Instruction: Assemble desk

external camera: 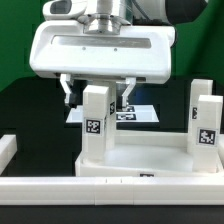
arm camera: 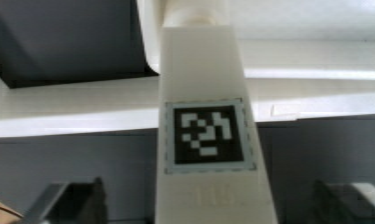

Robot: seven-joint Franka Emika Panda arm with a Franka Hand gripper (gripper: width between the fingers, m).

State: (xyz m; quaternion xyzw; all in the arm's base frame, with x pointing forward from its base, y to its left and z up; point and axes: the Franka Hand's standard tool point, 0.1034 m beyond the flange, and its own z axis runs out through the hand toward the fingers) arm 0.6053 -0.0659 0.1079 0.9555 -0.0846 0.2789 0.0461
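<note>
The white desk top (external camera: 135, 160) lies flat with its raised rim up. A white square leg (external camera: 96, 125) with a tag stands upright at its left corner in the exterior view. A second tagged leg (external camera: 205, 124) stands at the right corner. My gripper (external camera: 98, 95) hangs over the left leg, open, with its dark fingers (external camera: 68, 93) on either side of the leg's upper end. In the wrist view the leg (arm camera: 207, 130) runs between the two fingers (arm camera: 68, 200) with a clear gap on each side, and the desk top (arm camera: 68, 110) lies beyond it.
The marker board (external camera: 135, 113) lies on the black table behind the desk top. A long low white rail (external camera: 100, 188) runs along the front, and another rail piece (external camera: 7, 150) sits at the exterior view's left. A green backdrop stands behind.
</note>
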